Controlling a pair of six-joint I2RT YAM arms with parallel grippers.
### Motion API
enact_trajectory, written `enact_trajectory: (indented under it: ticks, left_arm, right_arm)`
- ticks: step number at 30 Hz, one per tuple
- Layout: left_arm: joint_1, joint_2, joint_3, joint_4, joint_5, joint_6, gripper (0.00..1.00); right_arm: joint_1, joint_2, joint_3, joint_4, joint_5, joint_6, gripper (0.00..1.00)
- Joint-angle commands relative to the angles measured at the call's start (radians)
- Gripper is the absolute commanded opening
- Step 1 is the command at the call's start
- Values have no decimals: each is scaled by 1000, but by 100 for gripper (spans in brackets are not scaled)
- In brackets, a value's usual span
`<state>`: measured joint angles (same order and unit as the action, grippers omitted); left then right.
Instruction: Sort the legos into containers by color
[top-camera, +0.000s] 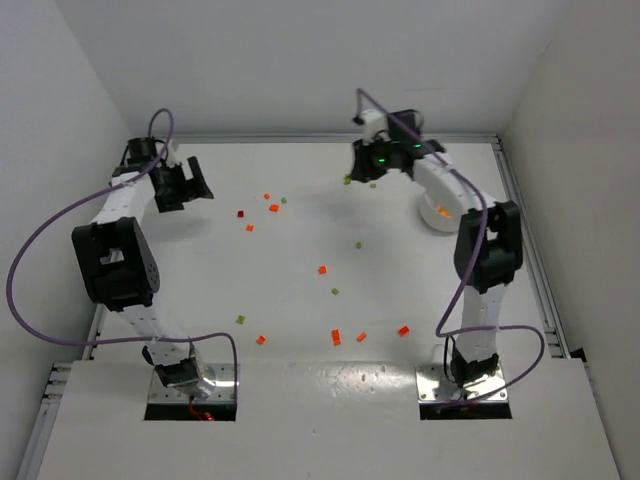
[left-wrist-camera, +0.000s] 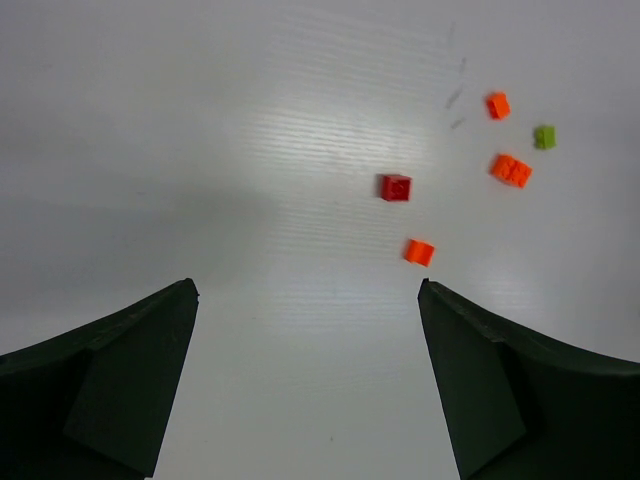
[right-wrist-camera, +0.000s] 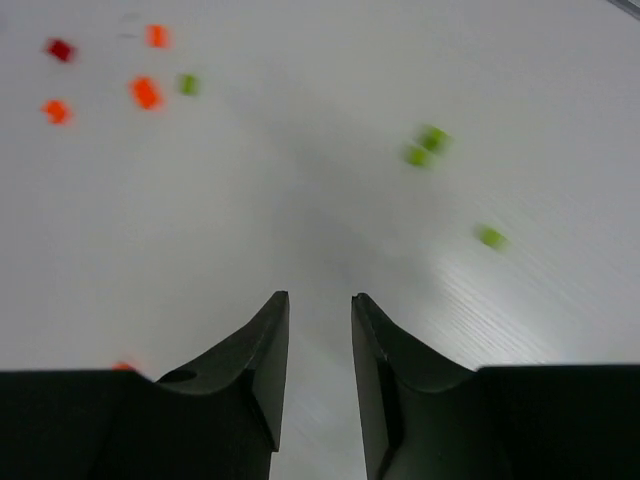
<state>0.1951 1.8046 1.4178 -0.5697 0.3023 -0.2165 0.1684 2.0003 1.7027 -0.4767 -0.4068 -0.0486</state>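
Scattered legos (top-camera: 322, 269), mostly orange with some green and one red, lie across the tabletop (top-camera: 300, 215) from the upper left to the lower centre of the top view. The dish (top-camera: 432, 224) sits at the right, partly behind the right arm (top-camera: 487, 250), and something orange shows in it. At the upper left, the left jaws are spread wide with nothing between them. A red lego (left-wrist-camera: 396, 187) and an orange lego (left-wrist-camera: 419, 252) lie just beyond them. At upper centre, the right jaws stand slightly parted and empty over the tabletop, with blurred green legos (right-wrist-camera: 427, 146) beyond.
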Motion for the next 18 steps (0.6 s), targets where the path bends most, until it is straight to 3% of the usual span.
enact_trajectory:
  ticks: [1,6,8,12,14,18]
  left_arm:
    - [85,-24,55,13,80,-49,99]
    - [174,-36,96,-27,80,-21,99]
    - [194,-45,96,-36,80,-11,99]
    - [231,-54,87,-45,90,9,99]
    - [242,-54,75,-45,90,19,99]
    - [263,-54,66,-45,100,29,99]
  right_arm:
    - [219,29,-8,292,-49,131,31]
    - [423,247,179,384,-32,268,49]
    - [471,285,177,531,26,291,58]
    - [572,417,279,572,184,266,64]
    - [595,537,417,558,203,282,64]
    - [631,589,443,654,269,239,66]
